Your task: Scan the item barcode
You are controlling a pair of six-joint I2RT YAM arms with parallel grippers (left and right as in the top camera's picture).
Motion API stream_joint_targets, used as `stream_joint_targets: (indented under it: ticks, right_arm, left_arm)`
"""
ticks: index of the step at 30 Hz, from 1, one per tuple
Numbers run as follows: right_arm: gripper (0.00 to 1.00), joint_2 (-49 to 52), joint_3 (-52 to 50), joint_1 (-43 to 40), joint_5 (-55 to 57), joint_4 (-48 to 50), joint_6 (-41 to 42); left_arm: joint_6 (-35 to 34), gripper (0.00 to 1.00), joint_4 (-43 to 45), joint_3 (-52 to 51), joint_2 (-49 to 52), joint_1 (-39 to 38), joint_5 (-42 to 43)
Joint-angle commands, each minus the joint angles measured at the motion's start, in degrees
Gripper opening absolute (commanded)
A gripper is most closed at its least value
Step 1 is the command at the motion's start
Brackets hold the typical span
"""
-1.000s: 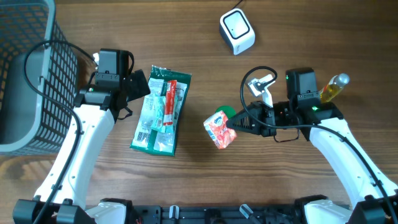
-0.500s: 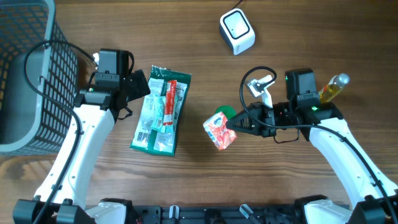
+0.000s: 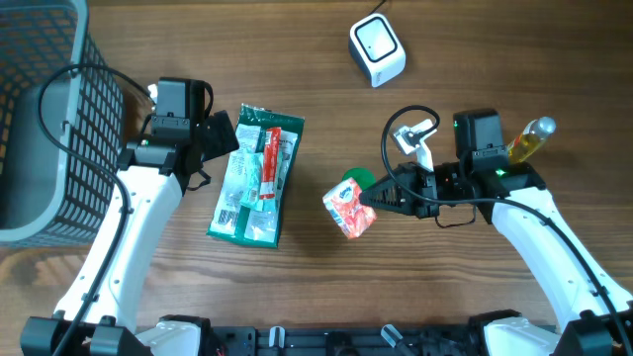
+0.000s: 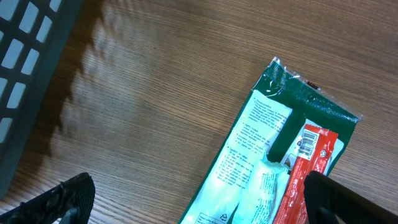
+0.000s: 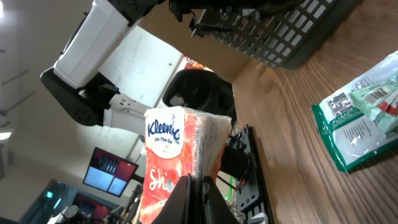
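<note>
Right gripper [image 3: 368, 199] clamped on tissue pack [image 3: 349, 208], near table centre; scanner [image 3: 377, 47] well apart, at far edge. Left gripper [image 3: 222, 133] jaws wide apart, beside green packet [image 3: 255, 176]

Set against the overhead pictures from a second and half a second ago, almost nothing differs. The one shift that can be made out is in the tissue pack [image 3: 349, 210] pinched by the right gripper [image 3: 366, 198]. Its outer edge lies a hair nearer the green packet [image 3: 255, 178] than in the earliest picture, and already lies so in the one half a second back. Whether that is a true small drift of the pack or only a flicker between pictures cannot be told. No other change of place or pose shows.
</note>
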Motion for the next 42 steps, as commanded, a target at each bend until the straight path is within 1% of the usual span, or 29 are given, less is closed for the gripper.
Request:
stream_joint_targets:
  ticks: [1, 12, 16, 20, 26, 30, 34, 39, 42]
  right_arm:
    - [0.04, -0.8, -0.6, 0.4, -1.6, 0.2, -0.3]
    - [0.04, -0.8, -0.6, 0.4, -1.2, 0.2, -0.2]
    - [0.04, -0.8, -0.6, 0.4, 6.7, 0.0, 3.7]
    - [0.04, -0.8, -0.6, 0.4, 7.9, 1.0, 5.2]
    - [0.04, -0.8, -0.6, 0.4, 7.9, 8.0, 15.0]
    - [0.04, -0.8, -0.6, 0.4, 8.1, 11.3, 19.9]
    - [0.04, -1.5, -0.5, 0.4, 12.5, 14.6, 26.9]
    - [0.04, -7.4, -0.4, 0.4, 15.0, 23.1, 37.7]
    - [0.04, -12.1, 0.5, 0.4, 18.4, 24.4, 42.4]
  left_arm:
    - [0.1, 1.00, 0.1, 0.4, 0.1, 0.2, -0.7]
    - [0.1, 1.00, 0.1, 0.4, 0.1, 0.2, -0.7]
    - [0.1, 1.00, 0.1, 0.4, 0.1, 0.2, -0.7]
    - [0.1, 1.00, 0.1, 0.4, 0.1, 0.2, -0.7]
    - [0.1, 1.00, 0.1, 0.4, 0.1, 0.2, -0.7]
    - [0.1, 1.00, 0.1, 0.4, 0.1, 0.2, -0.7]
    - [0.1, 1.00, 0.1, 0.4, 0.1, 0.2, -0.7]
    - [0.1, 1.00, 0.1, 0.4, 0.1, 0.2, -0.7]
    - [0.1, 1.00, 0.1, 0.4, 0.1, 0.2, -0.7]
